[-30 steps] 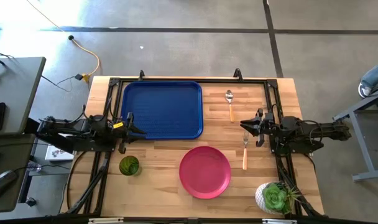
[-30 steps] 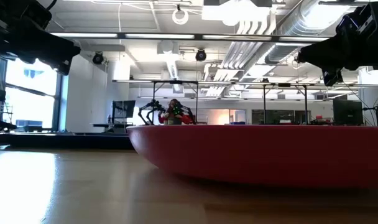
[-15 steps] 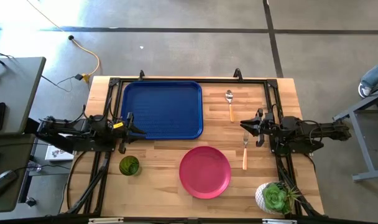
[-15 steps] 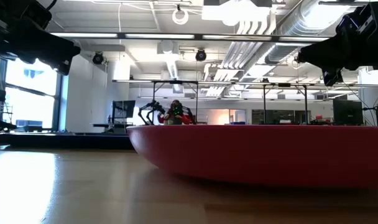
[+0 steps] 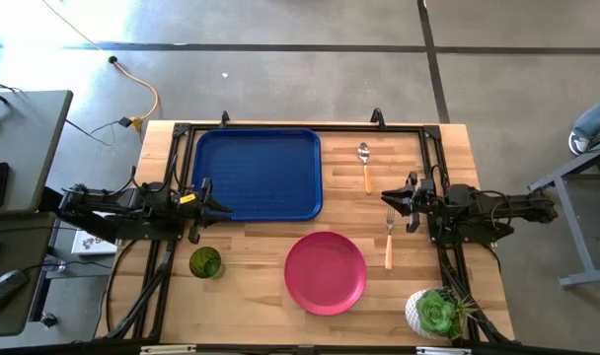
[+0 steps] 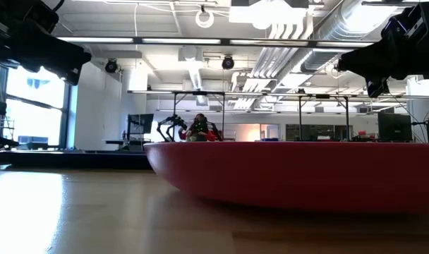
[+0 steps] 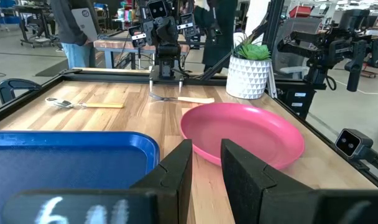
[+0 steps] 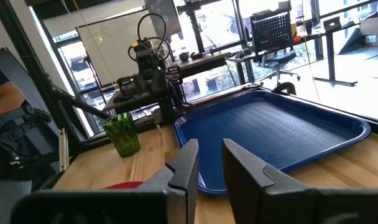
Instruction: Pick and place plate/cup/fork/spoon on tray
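On the wooden table (image 5: 251, 251) lie tray (image 5: 258, 174), plate (image 5: 325, 272), cup (image 5: 204, 262), fork (image 5: 388, 240), spoon (image 5: 365, 165) — left gripper (image 5: 209, 208) and right gripper (image 5: 397, 206) hover at opposite edges, fingers slightly parted, empty.

Low view: plate (image 6: 292, 173) spans the middle-right of the frame, cut off at 3 o'clock, hiding the bench behind it. Right wrist view: plate only a red sliver at 6 o'clock, behind the jaws. Left wrist view: tray (image 7: 64, 158) cut off at 9 o'clock; spoon (image 7: 83, 104) bowl visible at the upper left.
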